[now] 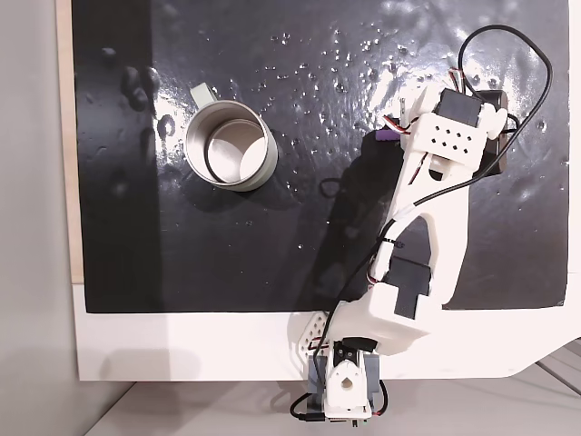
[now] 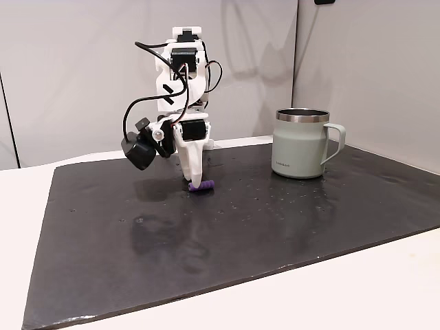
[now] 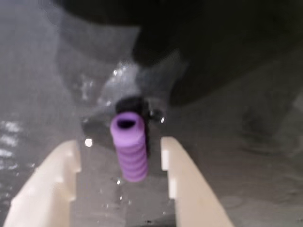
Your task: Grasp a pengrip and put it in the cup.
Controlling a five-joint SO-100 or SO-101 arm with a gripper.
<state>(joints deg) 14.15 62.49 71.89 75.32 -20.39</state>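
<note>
Your arm (image 1: 427, 245) is stretched out from its base and folded over at the top, so the gripper (image 2: 197, 180) points straight down with its tips right at the surface. In the wrist view the two cream fingers (image 3: 187, 184) are spread apart, with a clear gap between them.
</note>
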